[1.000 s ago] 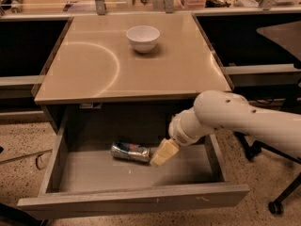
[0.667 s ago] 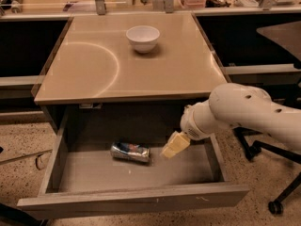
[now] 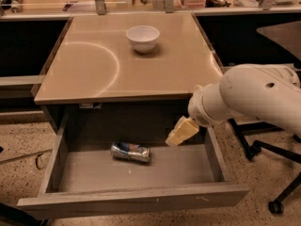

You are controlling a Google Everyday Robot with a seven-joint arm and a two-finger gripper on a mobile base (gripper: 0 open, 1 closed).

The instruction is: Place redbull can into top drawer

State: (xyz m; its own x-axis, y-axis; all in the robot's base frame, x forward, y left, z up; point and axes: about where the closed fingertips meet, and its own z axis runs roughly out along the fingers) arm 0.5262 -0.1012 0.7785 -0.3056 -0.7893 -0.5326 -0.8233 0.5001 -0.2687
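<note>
No brand name or lettering could be read on the redbull can (image 3: 130, 151); only its crumpled silver skin with blue patches showed. It lay on its side on the floor of the open top drawer (image 3: 184, 169), left of the middle and near the back, its length running roughly left to right. The drawer was pulled well out from under the worktop (image 3: 89, 65), its flat grey front panel nearest the camera, with a few small pale scuffs on the floor and panel. A small pale tag sat under the worktop's front edge on the left, its writing too small to make out. The white arm (image 3: 249, 98) reached in from the right, its thick rounded link passing over the drawer's right side and its wrist bent downward and to the left. The gripper (image 3: 181, 132), pale yellow, hung above the right rear part of the drawer, pointing down at a slant toward the can but apart from it, to the can's right; whether it was open or closed could not be told. A white bowl (image 3: 143, 37) stood upright toward the back of the worktop.
</note>
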